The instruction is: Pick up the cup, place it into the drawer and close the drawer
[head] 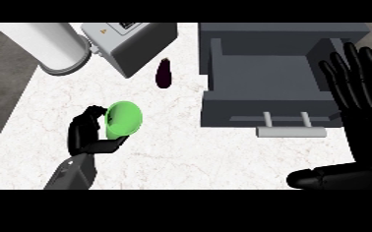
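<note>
Head view: cup (124, 120) in left hand (88, 133)

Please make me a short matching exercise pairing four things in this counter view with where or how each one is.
Things:
1. cup
2. drawer
3. eggplant
4. right hand

States:
A. lying loose on the counter
B. pulled open, nothing inside
C. open, fingers up at the right edge
D. held in the left hand

Pairs: 1-D, 2-B, 3-A, 4-C
</note>
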`<action>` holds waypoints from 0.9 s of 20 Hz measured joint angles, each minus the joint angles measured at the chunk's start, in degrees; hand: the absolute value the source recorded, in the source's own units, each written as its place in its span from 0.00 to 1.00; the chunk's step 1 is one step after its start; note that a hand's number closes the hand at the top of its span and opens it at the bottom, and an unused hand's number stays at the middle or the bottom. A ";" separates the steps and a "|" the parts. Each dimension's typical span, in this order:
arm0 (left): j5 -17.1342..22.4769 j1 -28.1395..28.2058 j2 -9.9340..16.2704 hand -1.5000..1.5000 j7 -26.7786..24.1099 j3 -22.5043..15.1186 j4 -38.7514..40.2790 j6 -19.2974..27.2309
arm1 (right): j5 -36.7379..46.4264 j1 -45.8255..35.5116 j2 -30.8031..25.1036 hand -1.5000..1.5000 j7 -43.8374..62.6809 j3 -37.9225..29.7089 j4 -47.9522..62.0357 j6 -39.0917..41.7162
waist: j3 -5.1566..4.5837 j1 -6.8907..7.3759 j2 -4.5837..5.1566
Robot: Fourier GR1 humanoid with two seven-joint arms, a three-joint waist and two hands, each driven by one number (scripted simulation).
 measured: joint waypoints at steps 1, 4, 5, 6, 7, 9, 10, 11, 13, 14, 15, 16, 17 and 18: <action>0.13 -0.21 -0.04 1.00 0.35 -0.32 -1.17 -0.46 | -0.16 0.35 -0.03 0.00 -0.09 -0.10 -0.25 0.14 | 0.00 -0.06 0.00; -0.29 0.26 -0.27 1.00 2.45 -2.60 -7.01 -1.62 | 1.04 0.82 0.58 0.00 -0.47 0.79 -0.32 -0.28 | 0.03 0.22 -0.12; -0.42 0.65 -0.72 1.00 3.59 -3.53 -9.53 -1.58 | 1.64 0.72 0.82 0.00 -0.70 1.09 0.08 -0.54 | 0.04 0.33 -0.15; -0.23 1.46 -0.20 1.00 5.11 -4.16 -12.22 -2.26 | 1.47 1.36 0.76 0.00 -0.71 0.94 -0.36 -0.41 | 0.04 0.38 -0.17; -0.23 1.78 -0.52 1.00 6.57 -5.00 -14.75 -2.27 | 1.18 1.18 0.54 0.00 -0.87 0.53 -0.17 -0.24 | 0.05 0.39 -0.18; 0.04 1.31 -1.54 1.00 10.36 -6.48 -19.92 -1.56 | 0.82 1.57 0.60 0.00 -1.03 0.45 -0.21 -0.02 | 0.07 0.39 -0.21; 0.27 1.50 -1.89 1.00 12.16 -7.09 -22.52 -1.36 | 1.04 1.11 0.74 0.00 -0.27 0.73 -0.43 -0.47 | 0.07 0.37 -0.19; 0.44 1.61 -2.40 1.00 14.31 -7.88 -25.46 -0.83 | 0.91 1.34 0.63 0.00 -0.13 0.77 -0.73 -0.29 | 0.06 0.37 -0.20; 0.95 2.43 -3.08 1.00 18.79 -9.21 -31.95 0.42 | 0.89 0.94 0.48 0.00 -0.12 0.50 -0.55 -0.34 | 0.06 0.40 -0.19; 1.25 2.41 -3.55 1.00 20.76 -9.65 -34.60 1.28 | 0.22 0.99 0.12 0.00 -1.27 -0.43 0.64 0.35 | 0.04 0.38 -0.17; 1.76 2.81 -3.72 1.00 23.02 -10.06 -37.57 1.72 | -0.26 0.82 -0.34 0.00 -0.86 -0.97 0.78 0.58 | 0.05 0.34 -0.14; 1.74 2.20 -4.46 1.00 24.84 -10.63 -39.54 2.94 | -0.12 0.49 -0.18 0.00 -0.86 -0.83 0.90 0.38 | 0.05 0.26 -0.11; 1.88 2.16 -4.77 1.00 26.87 -11.07 -42.23 3.91 | -0.16 0.34 -0.37 0.00 -0.53 -1.02 0.75 0.31 | 0.04 0.22 -0.09; 1.90 1.79 -5.30 1.00 29.00 -11.51 -44.69 5.33 | -0.12 0.40 -0.33 0.00 -0.67 -0.99 0.74 0.34 | 0.03 0.17 -0.08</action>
